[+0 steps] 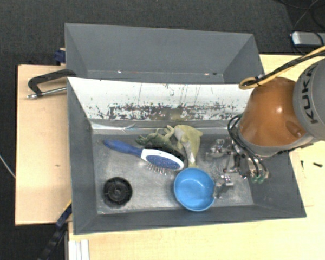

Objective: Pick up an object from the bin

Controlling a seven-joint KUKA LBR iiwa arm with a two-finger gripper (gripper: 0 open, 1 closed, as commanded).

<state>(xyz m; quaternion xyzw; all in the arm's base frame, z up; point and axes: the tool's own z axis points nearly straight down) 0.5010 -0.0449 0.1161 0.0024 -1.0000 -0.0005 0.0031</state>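
Reaching in from the right, the arm point(314, 107) with its orange cover point(271, 115) hung over the right end of the bin point(80, 161), and the end effector point(226, 169) sat low near the floor there. Whether it was wide or narrow could not be told, as its metal parts and cables ran together. Nearest to it was the bowl point(194, 189), blue, round and upright, at the front of the floor, its right rim just beside the end effector; whether they touched could not be told. Left of the bowl and a little behind it lay a brush point(151, 157) with a blue handle and a white head. Behind the brush, near the back wall, was a green and pale yellow toy point(173, 137). A black disc point(117, 190) lay well apart in the front left corner
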